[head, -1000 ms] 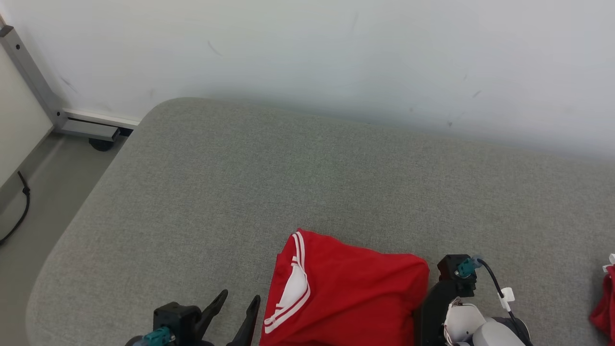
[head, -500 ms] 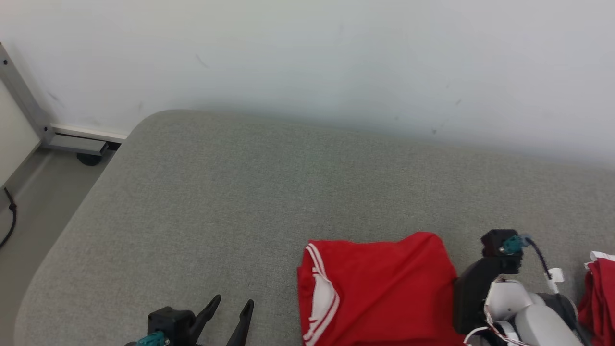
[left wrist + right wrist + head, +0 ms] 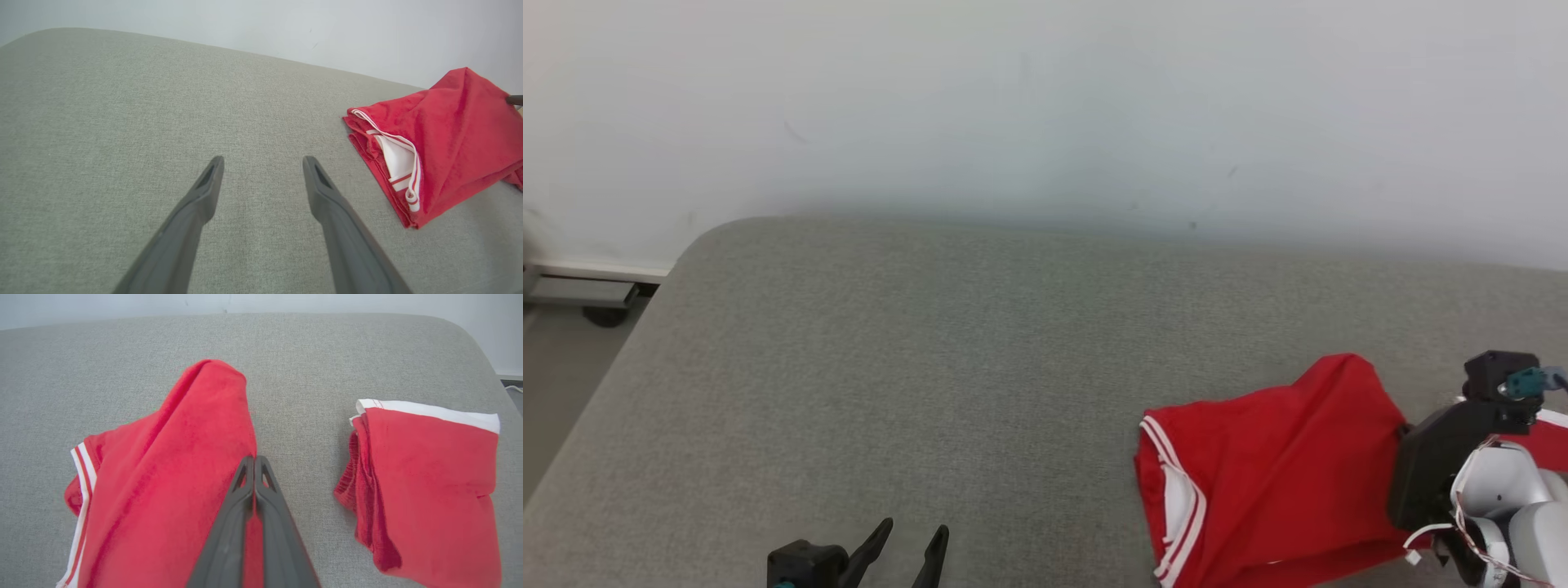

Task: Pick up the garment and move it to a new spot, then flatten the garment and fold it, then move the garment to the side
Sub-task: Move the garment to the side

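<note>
Head view has the folded red garment (image 3: 1274, 482) dragged rightward over the grey cushion (image 3: 915, 367), now well apart from the spread, idle left gripper (image 3: 907, 543). The right gripper (image 3: 254, 459), pinching its edge, brings it near a second red garment (image 3: 425, 490); the sideways move is still under way.
</note>
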### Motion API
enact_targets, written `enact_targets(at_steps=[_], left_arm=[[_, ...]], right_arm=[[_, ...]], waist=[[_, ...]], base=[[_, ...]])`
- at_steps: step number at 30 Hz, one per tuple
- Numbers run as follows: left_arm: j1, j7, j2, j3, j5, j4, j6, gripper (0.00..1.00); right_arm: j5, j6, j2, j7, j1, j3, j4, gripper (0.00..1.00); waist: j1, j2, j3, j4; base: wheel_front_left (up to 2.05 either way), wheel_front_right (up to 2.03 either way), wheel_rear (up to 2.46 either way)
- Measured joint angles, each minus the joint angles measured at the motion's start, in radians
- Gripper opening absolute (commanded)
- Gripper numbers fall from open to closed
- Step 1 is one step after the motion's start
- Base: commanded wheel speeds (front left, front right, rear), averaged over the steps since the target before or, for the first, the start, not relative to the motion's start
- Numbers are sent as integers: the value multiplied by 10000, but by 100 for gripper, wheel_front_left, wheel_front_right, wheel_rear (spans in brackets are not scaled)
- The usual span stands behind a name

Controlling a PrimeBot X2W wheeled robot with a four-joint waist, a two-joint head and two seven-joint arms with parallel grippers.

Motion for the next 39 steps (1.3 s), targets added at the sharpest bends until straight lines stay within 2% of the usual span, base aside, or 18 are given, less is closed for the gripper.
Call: enact_targets(at_steps=[10,22,39], left_arm=[[-26,8,-56,-142,-4,-48,-15,100],[-71,98,50,-144,-4,-144,-27,100],[-274,184,140,-65,10,-364,-12,100]], right_arm=[[-481,0,-265,681,-69,-907,-1191,0],[-872,-2,-556,1342,-324,-1559,-1570,0],[-1628,-2,-512,1933,-314,-2621,-2729,0]], waist=[[0,0,-28,-596],[0,0,274,-651],[0,0,792,-1001]], base=[[0,0,0],[0,0,0],[0,0,0]])
